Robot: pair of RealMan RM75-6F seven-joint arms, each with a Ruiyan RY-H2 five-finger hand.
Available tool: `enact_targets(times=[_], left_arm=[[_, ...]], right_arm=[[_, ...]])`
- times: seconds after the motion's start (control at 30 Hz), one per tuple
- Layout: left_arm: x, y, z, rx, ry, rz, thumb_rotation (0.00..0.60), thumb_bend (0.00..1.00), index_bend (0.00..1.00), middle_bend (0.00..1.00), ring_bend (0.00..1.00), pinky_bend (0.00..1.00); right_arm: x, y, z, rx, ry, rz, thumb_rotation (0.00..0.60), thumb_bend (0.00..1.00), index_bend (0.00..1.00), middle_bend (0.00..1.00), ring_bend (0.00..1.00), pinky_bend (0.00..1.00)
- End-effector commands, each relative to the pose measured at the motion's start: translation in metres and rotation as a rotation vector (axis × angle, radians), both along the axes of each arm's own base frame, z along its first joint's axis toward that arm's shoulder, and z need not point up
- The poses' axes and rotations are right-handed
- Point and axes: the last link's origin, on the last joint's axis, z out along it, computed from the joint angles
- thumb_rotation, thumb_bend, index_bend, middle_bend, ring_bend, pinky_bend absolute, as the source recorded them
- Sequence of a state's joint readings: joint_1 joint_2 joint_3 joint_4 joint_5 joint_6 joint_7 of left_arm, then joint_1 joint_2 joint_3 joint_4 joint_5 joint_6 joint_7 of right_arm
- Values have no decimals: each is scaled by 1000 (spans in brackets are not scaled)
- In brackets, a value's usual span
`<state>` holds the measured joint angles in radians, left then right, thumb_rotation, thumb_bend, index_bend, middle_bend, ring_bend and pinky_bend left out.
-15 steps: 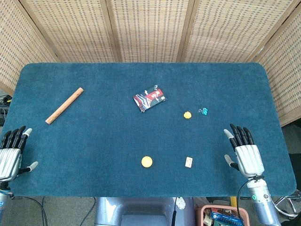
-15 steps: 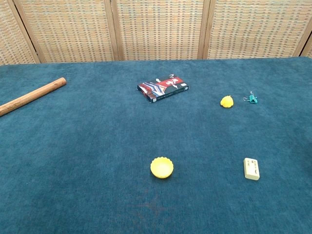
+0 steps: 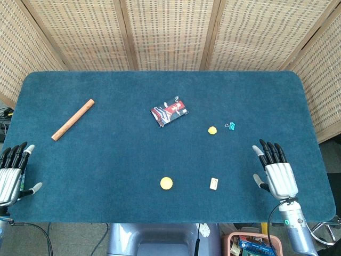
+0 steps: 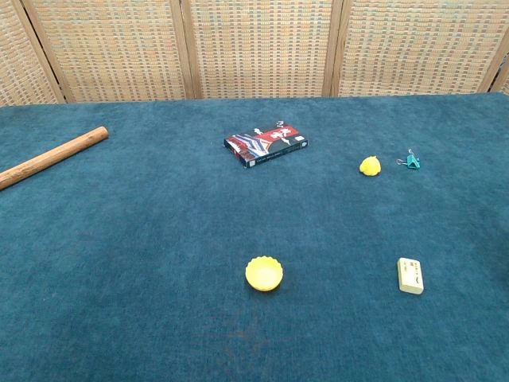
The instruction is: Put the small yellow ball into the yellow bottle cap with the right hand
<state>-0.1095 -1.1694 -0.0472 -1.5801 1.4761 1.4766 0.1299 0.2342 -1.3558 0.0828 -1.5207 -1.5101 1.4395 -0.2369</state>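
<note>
- Both hands have shifted a little since half a second ago: the right hand (image 3: 279,176) has crept slightly up-table and inward, the left hand (image 3: 11,172) has risen slightly. Nothing on the table (image 3: 106,160) has moved.
- Right hand hovers flat, palm down, fingers stretched and apart, holding nothing. It is near the table's right front corner, well apart from the ball.
- Left hand is likewise spread and empty at the left front edge (neither hand shows in the chest view).
- Ball (image 4: 370,165) rests on the cloth just left of a teal clip (image 4: 411,161), ahead of the right hand and toward the table's middle.
- Cap (image 4: 264,273) lies open side up nearer the front, well apart from the ball, with a small cream block (image 4: 410,274) off to its right.
- Also there: a printed packet (image 4: 266,146) and a wooden stick (image 4: 52,157), both clear of the likely path.
- Handling, as a guess: the ball looks small, light and apt to roll on a nudge, so a pinch from above across its widest part seems safest, coming down straight and keeping off the clip.
- The cap looks light too and could skid or tip if bumped; release just over its opening.
</note>
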Motion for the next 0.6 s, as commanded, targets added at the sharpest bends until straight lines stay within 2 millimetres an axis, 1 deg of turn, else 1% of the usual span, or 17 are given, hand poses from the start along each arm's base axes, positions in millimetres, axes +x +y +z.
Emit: enact_targets(times=[0.03, 0.2, 0.3, 0.37, 0.4, 0.47, 0.6], left_arm=[[0, 0, 1, 2, -1, -1, 600, 104, 0, 0, 0, 0], [0, 0, 3, 10, -4, 1, 600, 104, 0, 0, 0, 0], [0, -1, 4, 14, -6, 2, 600, 104, 0, 0, 0, 0], [0, -1, 5, 17, -8, 1, 600, 104, 0, 0, 0, 0], [0, -1, 5, 18, -9, 0, 600, 104, 0, 0, 0, 0], [0, -1, 5, 17, -7, 1, 600, 104, 0, 0, 0, 0], [-1, 0, 4, 12, -2, 3, 600, 104, 0, 0, 0, 0]], right_arm=[[1, -3, -1, -2, -2, -1, 600, 255, 34, 0, 0, 0], [4, -9, -3, -1, 2, 0, 600, 256, 34, 0, 0, 0], [10, -19, -4, 1, 0, 7, 600, 256, 34, 0, 0, 0], [20, -35, -5, -1, -2, 23, 600, 256, 34, 0, 0, 0], [28, -50, -7, -4, 9, 36, 600, 256, 34, 0, 0, 0], [38, -68, -11, 0, 27, 39, 600, 256, 44, 0, 0, 2], [57, -99, -20, 20, 52, 41, 600, 256, 108, 0, 0, 45]])
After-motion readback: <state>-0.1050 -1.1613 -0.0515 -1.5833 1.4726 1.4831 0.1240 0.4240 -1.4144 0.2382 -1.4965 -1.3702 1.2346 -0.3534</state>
